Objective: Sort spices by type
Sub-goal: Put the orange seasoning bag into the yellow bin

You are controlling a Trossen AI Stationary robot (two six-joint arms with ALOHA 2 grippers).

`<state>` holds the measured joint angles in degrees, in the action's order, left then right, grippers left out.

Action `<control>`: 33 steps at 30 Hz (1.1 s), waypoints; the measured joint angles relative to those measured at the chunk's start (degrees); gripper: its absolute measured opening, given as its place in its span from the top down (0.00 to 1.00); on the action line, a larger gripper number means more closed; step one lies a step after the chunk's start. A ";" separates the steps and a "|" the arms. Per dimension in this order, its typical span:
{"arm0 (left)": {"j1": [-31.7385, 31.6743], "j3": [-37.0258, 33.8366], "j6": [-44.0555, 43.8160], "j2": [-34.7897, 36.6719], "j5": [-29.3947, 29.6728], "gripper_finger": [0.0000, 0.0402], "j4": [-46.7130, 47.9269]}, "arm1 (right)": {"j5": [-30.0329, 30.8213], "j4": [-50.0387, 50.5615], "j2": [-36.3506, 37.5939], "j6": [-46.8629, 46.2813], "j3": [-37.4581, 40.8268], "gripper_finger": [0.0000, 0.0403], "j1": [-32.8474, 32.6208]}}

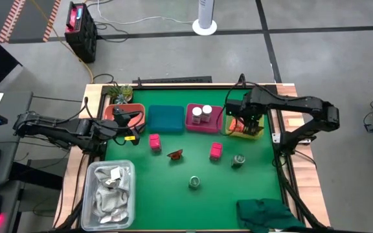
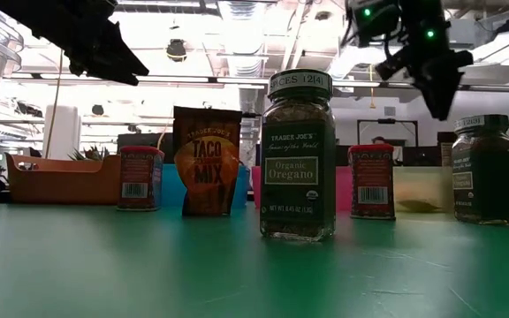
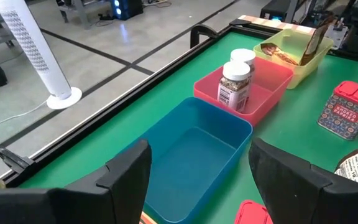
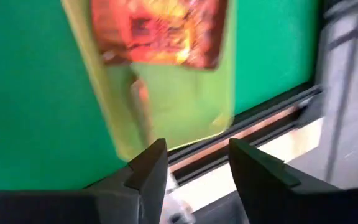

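Oregano jar [image 2: 299, 157] stands nearest on the tabletop [image 1: 173, 188], upright, toward the near middle. Left tool [image 1: 132, 120], fingers wide and empty, hangs by the blue bin [image 1: 165, 118]; the pink block [image 1: 154, 142] lies just nearside of it. Right tool [image 4: 192, 163], also spread empty, hovers over the yellow bin [image 1: 244, 129] holding a foil packet [image 4: 157, 28].

Green table mat [image 1: 173, 194], clear tub [image 1: 129, 169] — grey cloth inside [image 1: 109, 194], dark cloth [image 1: 267, 214]

Two dark, cable-strung jointed arms
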<state>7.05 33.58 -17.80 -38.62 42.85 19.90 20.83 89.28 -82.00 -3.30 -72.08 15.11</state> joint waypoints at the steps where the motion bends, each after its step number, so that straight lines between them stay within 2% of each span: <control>1: -0.02 0.00 -0.01 -0.01 0.00 0.36 -0.01 | 1.01 -1.09 0.02 2.03 -0.56 0.49 0.00; 7: -0.02 0.00 0.15 -0.02 0.02 0.36 -0.04 | 1.76 -12.11 -1.87 19.04 -0.82 0.51 -2.51; 10: -0.01 0.00 0.10 0.00 0.02 0.36 0.26 | 1.50 -17.00 -4.17 22.82 -0.82 0.51 -2.49; 15: 0.00 0.00 0.08 0.00 0.02 0.36 0.52 | -0.94 -18.40 -8.31 29.10 -0.82 0.51 0.69; 20: -0.02 0.00 -0.16 -0.02 0.00 0.36 0.81 | -4.21 -18.22 -11.26 29.86 -0.85 0.51 3.47; 24: -0.02 0.00 -2.36 -0.02 -3.42 0.36 0.27 | -3.38 -17.80 -9.90 23.89 -2.71 0.52 1.78; 28: 0.00 -0.01 -1.42 -0.90 -6.45 0.36 -3.57 | -3.40 -23.91 -4.76 22.49 -3.58 0.55 -3.97; 33: -0.24 0.72 6.54 -1.21 -5.90 0.36 -11.23 | -4.08 -39.68 -1.46 22.80 -3.69 0.59 -13.21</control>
<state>6.81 34.31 -11.25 -39.82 36.95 8.67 16.76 49.60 -83.47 19.50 -75.77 1.90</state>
